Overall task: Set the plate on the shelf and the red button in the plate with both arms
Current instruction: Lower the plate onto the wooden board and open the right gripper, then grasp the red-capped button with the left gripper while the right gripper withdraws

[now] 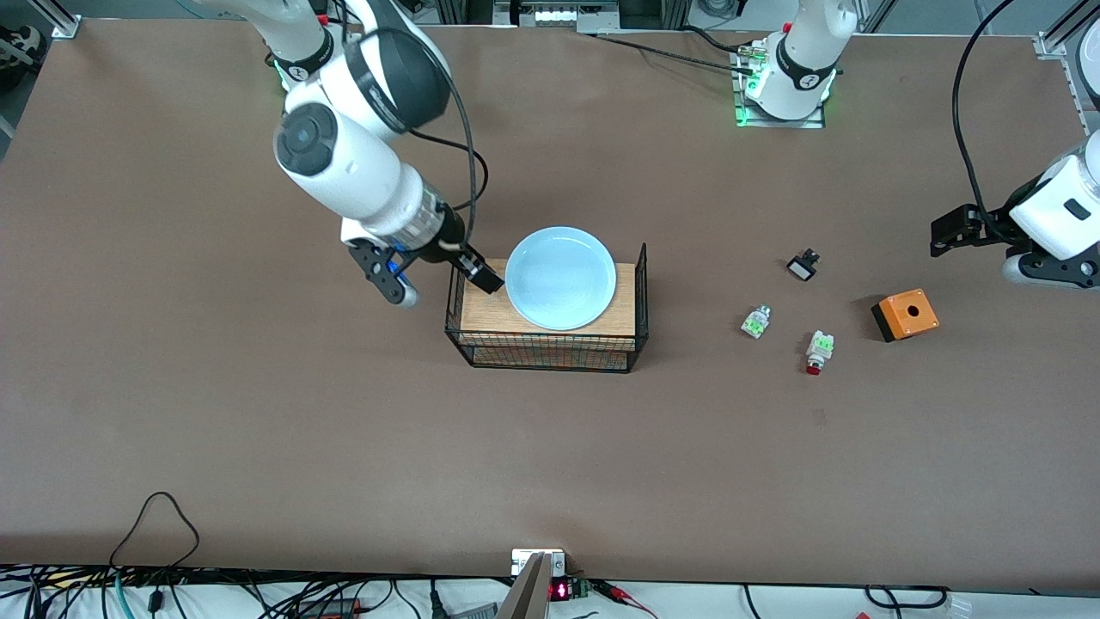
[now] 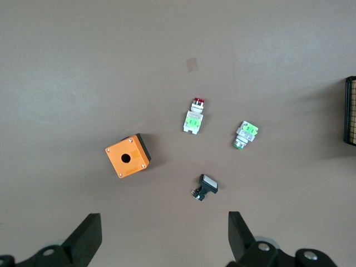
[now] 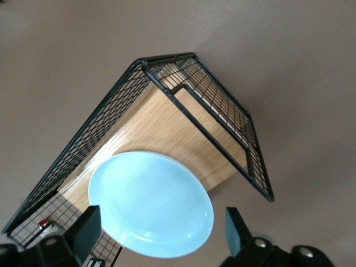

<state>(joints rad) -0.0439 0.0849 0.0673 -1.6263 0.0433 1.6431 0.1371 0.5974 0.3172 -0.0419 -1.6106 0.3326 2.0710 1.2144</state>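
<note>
The pale blue plate [image 1: 560, 277] lies flat on the wooden top of a black wire rack [image 1: 550, 351]; it also shows in the right wrist view [image 3: 150, 203]. My right gripper [image 1: 438, 282] is open and empty, over the rack's edge at the right arm's end, close to the plate's rim [image 3: 162, 222]. The red button [image 1: 818, 351] lies on the table toward the left arm's end, and shows in the left wrist view [image 2: 193, 117]. My left gripper [image 1: 950, 234] is open and empty, up over the table near that end [image 2: 161, 233].
An orange box [image 1: 904, 315] with a round hole stands beside the red button. A white-green part without a red tip [image 1: 755, 321] and a small black-and-white part [image 1: 803, 265] lie near it. Cables run along the table's front edge.
</note>
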